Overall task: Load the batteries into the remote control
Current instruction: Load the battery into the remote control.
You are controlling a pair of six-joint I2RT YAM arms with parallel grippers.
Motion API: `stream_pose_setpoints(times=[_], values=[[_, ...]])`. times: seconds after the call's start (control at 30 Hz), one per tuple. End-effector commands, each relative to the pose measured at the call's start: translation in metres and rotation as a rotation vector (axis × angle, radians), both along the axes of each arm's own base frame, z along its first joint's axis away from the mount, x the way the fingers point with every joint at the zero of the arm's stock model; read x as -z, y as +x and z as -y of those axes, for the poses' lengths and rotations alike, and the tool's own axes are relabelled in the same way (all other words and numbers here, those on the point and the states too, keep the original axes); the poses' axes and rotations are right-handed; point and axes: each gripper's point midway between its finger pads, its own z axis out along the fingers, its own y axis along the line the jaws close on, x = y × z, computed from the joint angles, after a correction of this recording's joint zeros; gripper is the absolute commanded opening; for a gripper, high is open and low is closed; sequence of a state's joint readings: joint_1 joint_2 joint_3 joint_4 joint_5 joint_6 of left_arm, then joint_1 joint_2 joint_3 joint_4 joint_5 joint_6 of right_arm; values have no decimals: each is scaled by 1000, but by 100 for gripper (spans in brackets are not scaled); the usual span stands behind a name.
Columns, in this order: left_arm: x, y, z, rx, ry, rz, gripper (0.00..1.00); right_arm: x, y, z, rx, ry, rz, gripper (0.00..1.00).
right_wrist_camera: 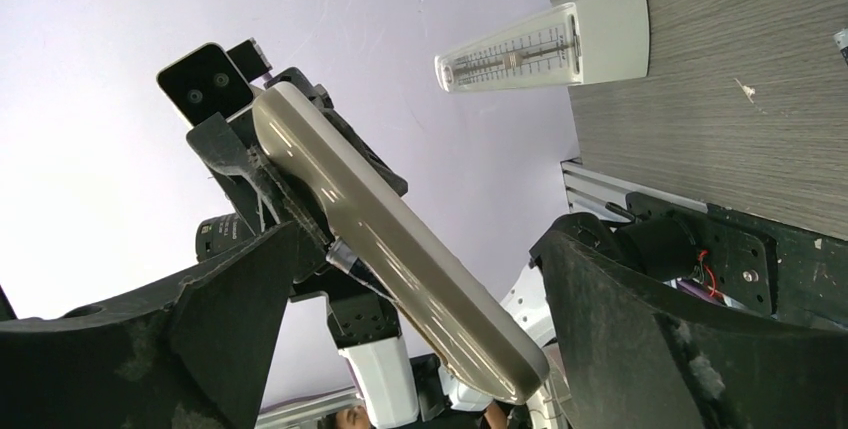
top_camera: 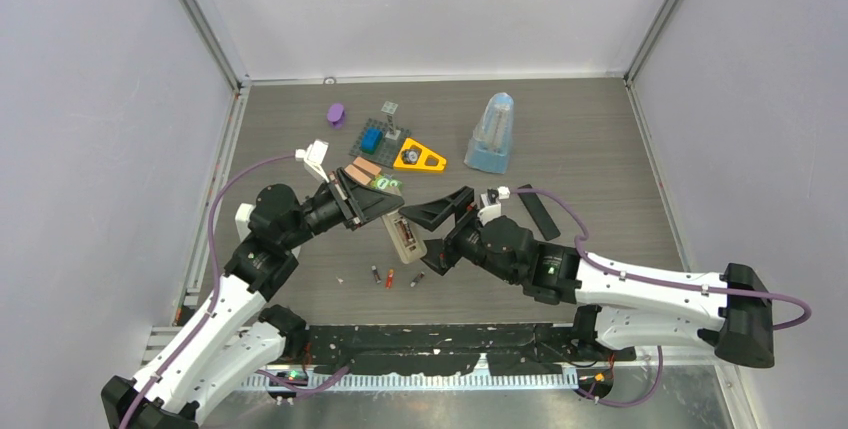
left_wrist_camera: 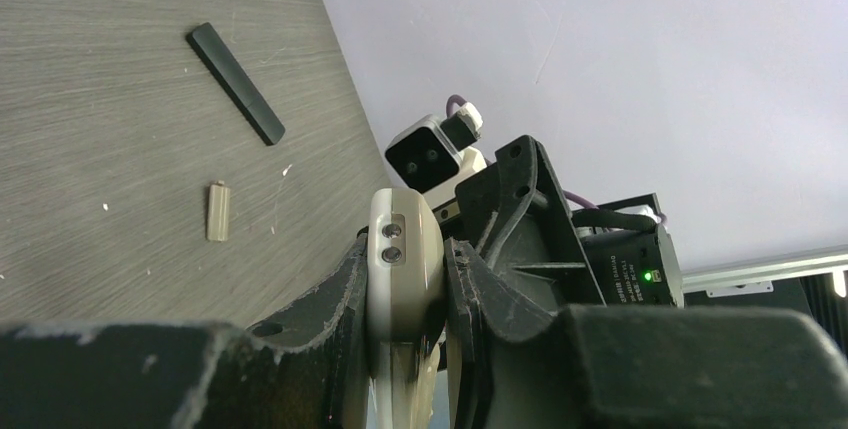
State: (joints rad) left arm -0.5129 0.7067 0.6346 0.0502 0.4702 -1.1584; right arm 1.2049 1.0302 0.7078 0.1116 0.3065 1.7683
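Remote: the remote [top_camera: 406, 235] is beige, long and round-edged, held up over the middle of the table [top_camera: 600, 149].
Batteries: small batteries [top_camera: 389, 277] lie loose on the table, on the near side of the remote.
Left pincer: the left pincer [left_wrist_camera: 405, 269] is clamped on the remote's two sides.
Right pincer: the right pincer [right_wrist_camera: 418, 244] is spread wide, one finger on either side of the remote.
Arms: the left arm [top_camera: 225, 309] is bent at the elbow; the right arm [top_camera: 640, 289] is stretched low.
Table: grey wood grain.
Walls: the walls [top_camera: 100, 99] are pale lilac.
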Motion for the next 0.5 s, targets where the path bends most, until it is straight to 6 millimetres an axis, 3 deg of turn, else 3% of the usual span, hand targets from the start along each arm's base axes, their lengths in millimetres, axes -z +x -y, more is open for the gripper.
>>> stream_pose_setpoints(times=[0.0, 0.27, 0.47], values=[[-23, -4, 1, 23, -33, 90, 0, -12, 1, -5, -12, 56, 24, 92], [-22, -3, 0, 13, -34, 80, 0, -10, -1, -5, -26, 65, 33, 71], [-20, -1, 0, 3, -36, 52, 0, -6, -3, -6, -37, 57, 36, 62]])
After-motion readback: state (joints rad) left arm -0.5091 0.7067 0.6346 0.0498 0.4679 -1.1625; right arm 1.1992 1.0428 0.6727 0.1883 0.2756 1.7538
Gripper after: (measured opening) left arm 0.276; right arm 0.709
